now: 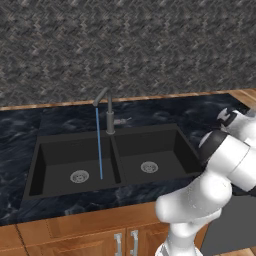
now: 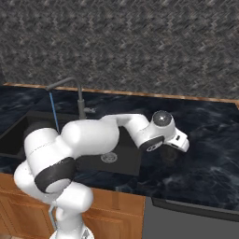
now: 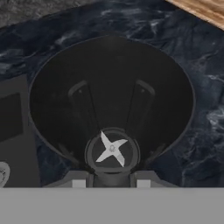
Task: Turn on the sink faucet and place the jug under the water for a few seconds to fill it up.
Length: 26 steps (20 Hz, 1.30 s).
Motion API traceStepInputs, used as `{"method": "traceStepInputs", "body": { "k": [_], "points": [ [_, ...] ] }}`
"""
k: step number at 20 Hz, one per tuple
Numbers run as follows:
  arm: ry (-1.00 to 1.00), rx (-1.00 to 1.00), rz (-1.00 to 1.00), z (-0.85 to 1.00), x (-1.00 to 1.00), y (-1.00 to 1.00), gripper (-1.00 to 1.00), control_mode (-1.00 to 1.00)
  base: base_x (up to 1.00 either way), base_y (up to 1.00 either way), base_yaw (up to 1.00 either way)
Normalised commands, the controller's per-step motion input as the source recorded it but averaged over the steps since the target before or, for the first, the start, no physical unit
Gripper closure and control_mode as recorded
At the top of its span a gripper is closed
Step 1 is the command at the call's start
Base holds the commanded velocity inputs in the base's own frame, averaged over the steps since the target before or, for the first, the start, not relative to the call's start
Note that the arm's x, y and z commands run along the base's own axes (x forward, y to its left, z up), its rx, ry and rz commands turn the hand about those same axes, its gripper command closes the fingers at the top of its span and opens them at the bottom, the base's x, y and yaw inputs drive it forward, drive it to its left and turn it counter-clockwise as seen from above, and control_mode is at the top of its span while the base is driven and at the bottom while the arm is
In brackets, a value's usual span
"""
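The dark marbled surface (image 3: 205, 87) is spreading out beneath my end effector (image 3: 111, 180), running back to a wooden strip (image 3: 201, 8) along the wall. The jug (image 3: 111, 87) is sitting upright on this surface directly in front of my end effector, its open mouth facing me and a small silver blade showing at its bottom. The sink (image 1: 75, 136) is lying sunk into the surface off to my end effector's left. The sink faucet (image 1: 109, 117) is standing behind the divider between its two basins, well apart from my end effector.
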Motion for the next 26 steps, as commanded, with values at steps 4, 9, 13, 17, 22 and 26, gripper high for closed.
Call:
{"method": "traceStepInputs", "body": {
  "k": [4,9,13,17,22,26],
  "points": [
    [-0.15,-0.03,0.18,0.71,-0.3,0.47,1.0,-1.0,0.0,0.0,0.0],
    [-0.04,-0.01,0.25,0.58,-0.18,0.6,1.0,-1.0,0.0,0.0,0.0],
    [0.0,0.0,0.34,0.43,-0.04,0.69,1.0,-1.0,0.0,0.0,0.0],
    [0.0,0.0,0.44,0.48,0.0,0.7,1.0,-1.0,0.0,0.0,0.0],
    [0.03,0.0,0.51,0.35,0.0,0.5,1.0,-1.0,0.0,0.0,0.0],
    [0.04,0.0,0.51,0.02,0.01,0.53,1.0,-1.0,0.0,0.0,0.0]
  ]
}}
